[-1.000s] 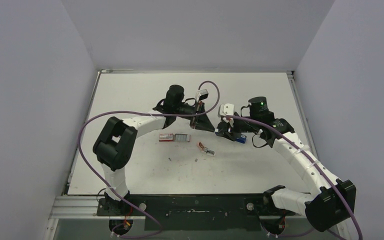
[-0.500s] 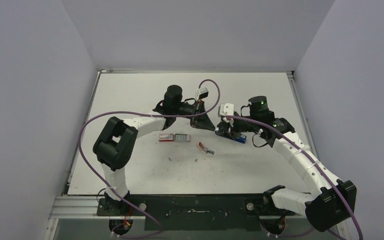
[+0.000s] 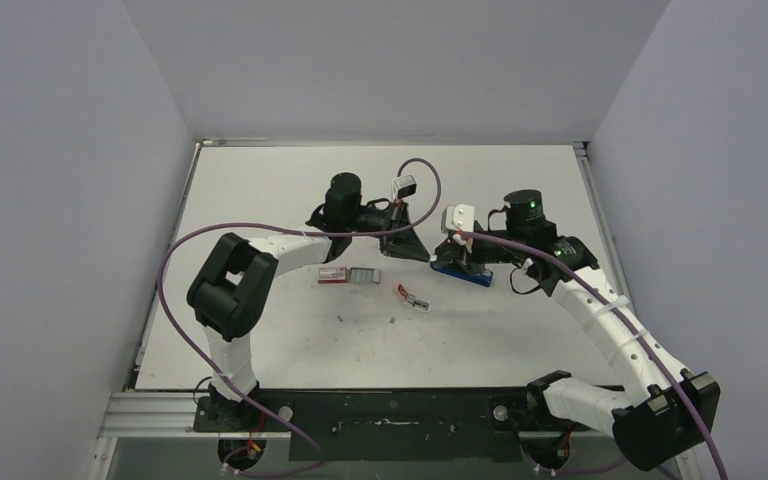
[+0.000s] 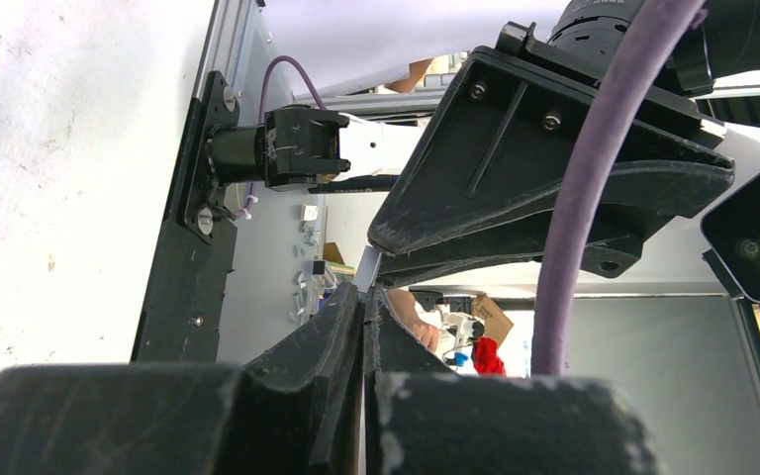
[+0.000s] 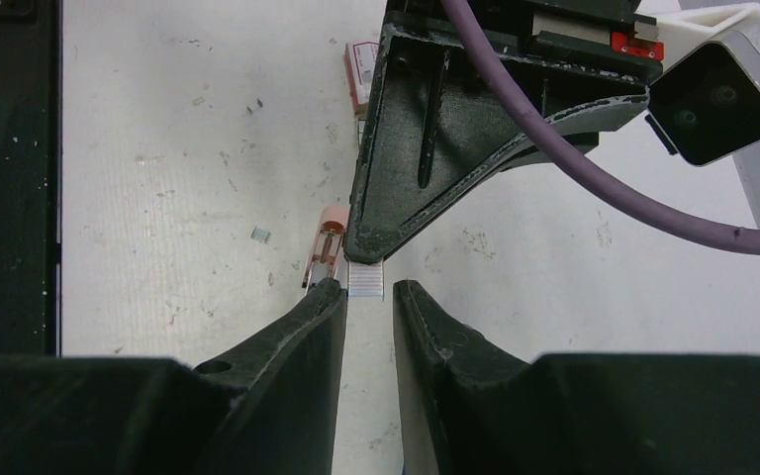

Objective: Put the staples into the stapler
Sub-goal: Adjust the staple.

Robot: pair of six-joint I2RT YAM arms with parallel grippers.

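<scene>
Task looks early-to-mid: one staple strip (image 5: 365,280) is out of the box (image 3: 333,274), pinched in the left gripper (image 4: 361,302), fingers pressed together on it; right gripper (image 5: 364,297) has jaws narrowly spread w/ the strip btwn its tips, contact unclear (a handover, I'd guess); stapler (image 3: 462,269) lies on the table (image 3: 260,200) right under the right gripper, nothing loaded as far as visible. Left to do: strip into stapler, close it. Only top cam shows stapler and spare strips (image 3: 363,275) beside the box; all cams show the pinched strip.
</scene>
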